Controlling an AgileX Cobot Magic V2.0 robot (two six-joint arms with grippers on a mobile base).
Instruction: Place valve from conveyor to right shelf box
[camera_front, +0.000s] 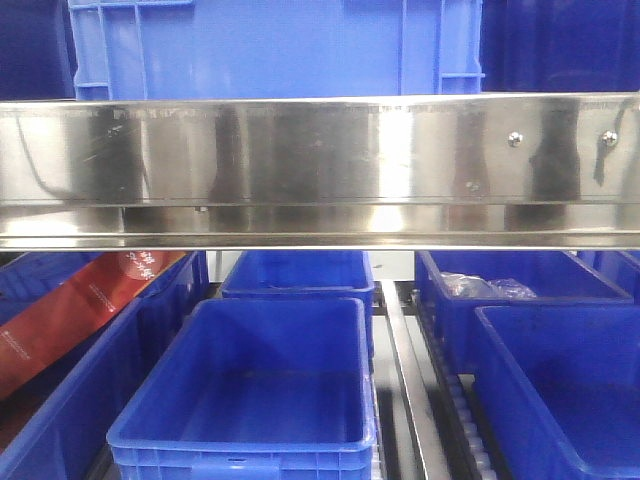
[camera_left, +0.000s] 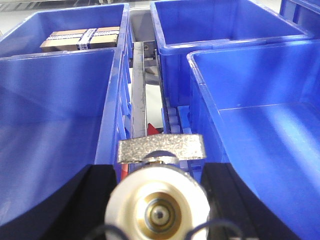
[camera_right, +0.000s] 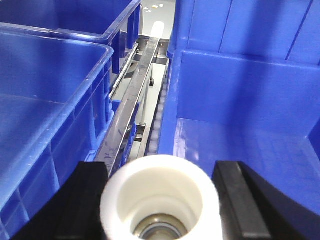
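Observation:
In the left wrist view a steel valve (camera_left: 157, 210) points its white-capped end at the camera, its flat lever handle (camera_left: 161, 147) on top. My left gripper (camera_left: 159, 169) is shut on it, black fingers (camera_left: 97, 200) pressed on both sides. In the right wrist view a second valve shows only its hollow white cap (camera_right: 160, 200), and my right gripper (camera_right: 160, 167) is shut on it. Both hang over the gap between blue shelf boxes. A blue box (camera_right: 240, 125) lies just to the right of the right gripper. The conveyor is out of view.
A steel shelf beam (camera_front: 320, 170) crosses the front view above several blue boxes (camera_front: 250, 400). A roller rail (camera_right: 132, 110) runs between box rows. One far box holds a cardboard package (camera_left: 82, 39), another a red package (camera_front: 80, 310), another a plastic bag (camera_front: 490, 288).

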